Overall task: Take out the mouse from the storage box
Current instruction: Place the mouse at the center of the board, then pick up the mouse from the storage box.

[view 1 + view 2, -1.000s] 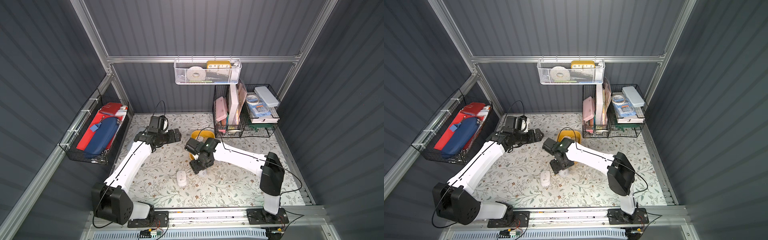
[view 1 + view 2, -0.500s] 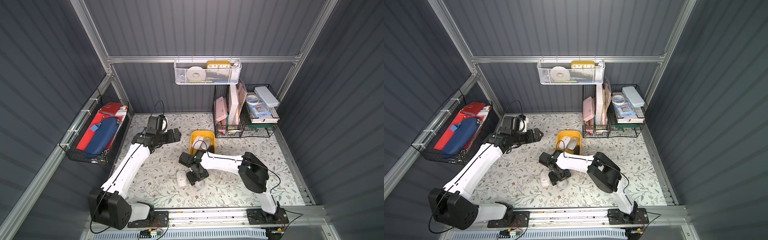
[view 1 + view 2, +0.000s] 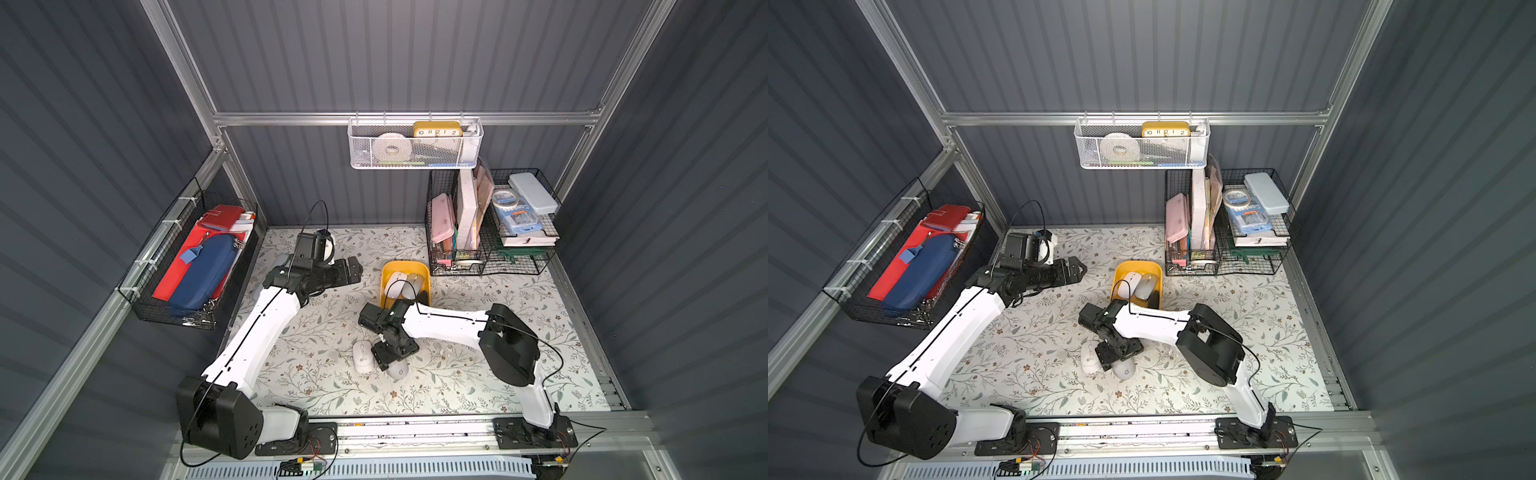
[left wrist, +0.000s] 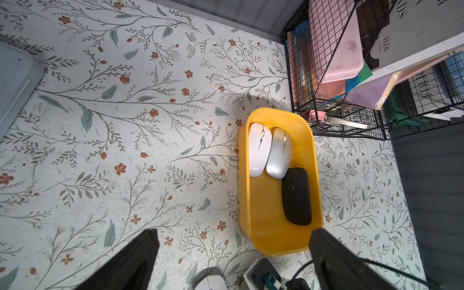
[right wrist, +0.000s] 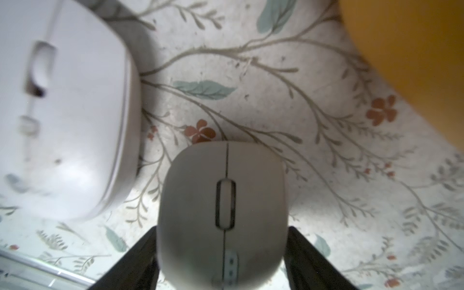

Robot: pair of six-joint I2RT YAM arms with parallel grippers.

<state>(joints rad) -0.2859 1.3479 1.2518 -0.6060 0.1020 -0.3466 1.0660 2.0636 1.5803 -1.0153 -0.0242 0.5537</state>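
Observation:
The mustard-yellow storage box stands mid-table with a white mouse, a silver mouse and a black mouse inside. A grey-white mouse rests on the table in front of the box. My right gripper stands over it, its fingers against both flanks with no gap showing. Beside it lies another white mouse. My left gripper hovers open and empty, left of the box.
Black wire baskets with books and cases stand at the back right, close behind the box. A white mesh basket hangs on the back rail. A black wire basket with red and blue cases hangs on the left wall.
My right arm has carried the grey-white mouse from beside the box down to the table next to the other white mouse. The left arm has barely shifted.

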